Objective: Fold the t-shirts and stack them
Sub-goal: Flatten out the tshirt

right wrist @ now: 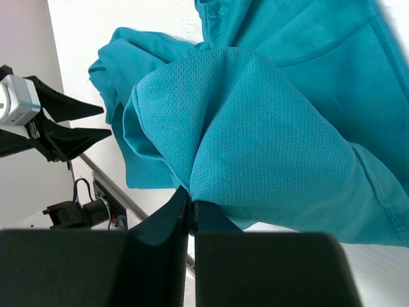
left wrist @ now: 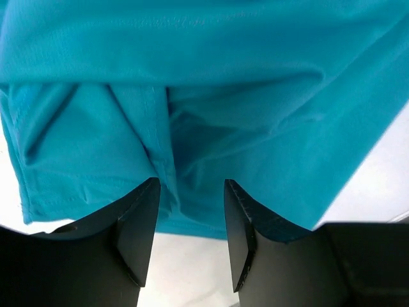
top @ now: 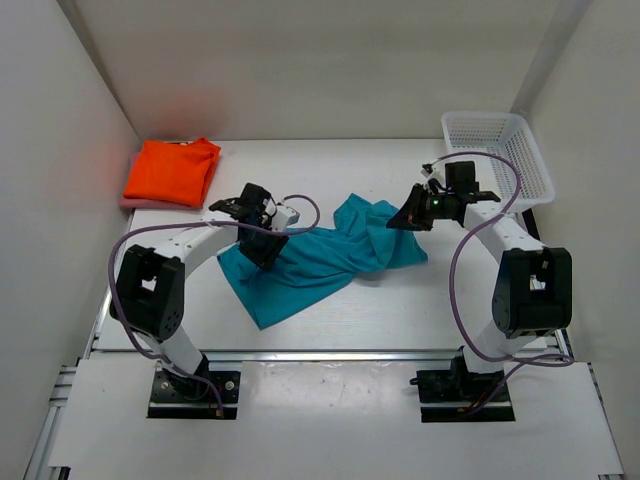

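Teal cloth lies in a crumpled heap in the middle of the table [top: 400, 310]. That is the teal t-shirt [top: 320, 265], and it is not folded yet. It looks very soft and light, with tiny mesh holes, so I think it will flop and sag wherever nothing holds it up. It will also bunch into wrinkles if it is pushed. It cannot break, but a small pinch of it could slip out. The right gripper [right wrist: 192, 203] has its two fingers squeezed tight on a raised fold at the shirt's right side, so that bit stands up like a little tent. The left gripper [left wrist: 192, 188] hangs over the left part of the shirt with its fingers partly apart. A stitched seam shows in the gap between them, and they are not squeezing anything. I think the best places to grab are the stitched edges and the corners, because the cloth is thicker there and can be pulled flat. Grabbing the middle of the heap would likely catch many layers at once. Far off in the back left corner, the orange t-shirt [top: 172, 170] sits folded on top of the pink t-shirt [top: 128, 201], and only an edge of the pink one peeks out. A white basket [top: 530, 165] stands at the back right.
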{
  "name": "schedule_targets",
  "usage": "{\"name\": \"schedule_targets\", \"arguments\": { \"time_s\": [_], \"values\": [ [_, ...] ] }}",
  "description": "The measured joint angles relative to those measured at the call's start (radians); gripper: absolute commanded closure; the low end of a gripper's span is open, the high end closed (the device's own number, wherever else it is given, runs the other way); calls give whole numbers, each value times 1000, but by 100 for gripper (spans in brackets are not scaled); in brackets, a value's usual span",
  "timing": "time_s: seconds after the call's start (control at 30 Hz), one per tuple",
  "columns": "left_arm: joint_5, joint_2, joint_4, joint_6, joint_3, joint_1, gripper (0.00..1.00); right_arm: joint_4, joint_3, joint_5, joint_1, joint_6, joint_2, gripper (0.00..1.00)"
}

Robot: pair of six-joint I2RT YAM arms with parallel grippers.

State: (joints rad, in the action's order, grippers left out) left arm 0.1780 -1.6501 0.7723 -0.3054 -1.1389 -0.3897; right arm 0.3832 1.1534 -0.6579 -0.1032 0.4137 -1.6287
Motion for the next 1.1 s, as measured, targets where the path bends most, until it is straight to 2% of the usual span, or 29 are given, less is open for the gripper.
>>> {"name": "schedule_targets", "arguments": {
  "time_s": [0.33,0.53,0.6,0.87,0.97,1.03,1.1],
  "values": [
    [-188,-47,-100,-2,18,-26,47,-20,-28,-1,11,2,2,100],
    [-183,-63,-100,-4,18,-26,51,-24,-45,-4,16,2,12,100],
    [-173,-75,-100,1,18,-27,56,-26,-47,-3,19,2,17,99],
    [-179,-100,-111,2,32,-66,53,-38,-76,-4,33,5,39,100],
    [-201,-114,-115,0,50,-72,61,-43,-80,-4,38,6,40,100],
    [-220,-119,-119,-1,50,-72,82,-43,-85,-4,41,6,44,100],
    [-239,-127,-119,-4,43,-70,95,-43,-86,-4,43,6,45,99]
  ]
}}
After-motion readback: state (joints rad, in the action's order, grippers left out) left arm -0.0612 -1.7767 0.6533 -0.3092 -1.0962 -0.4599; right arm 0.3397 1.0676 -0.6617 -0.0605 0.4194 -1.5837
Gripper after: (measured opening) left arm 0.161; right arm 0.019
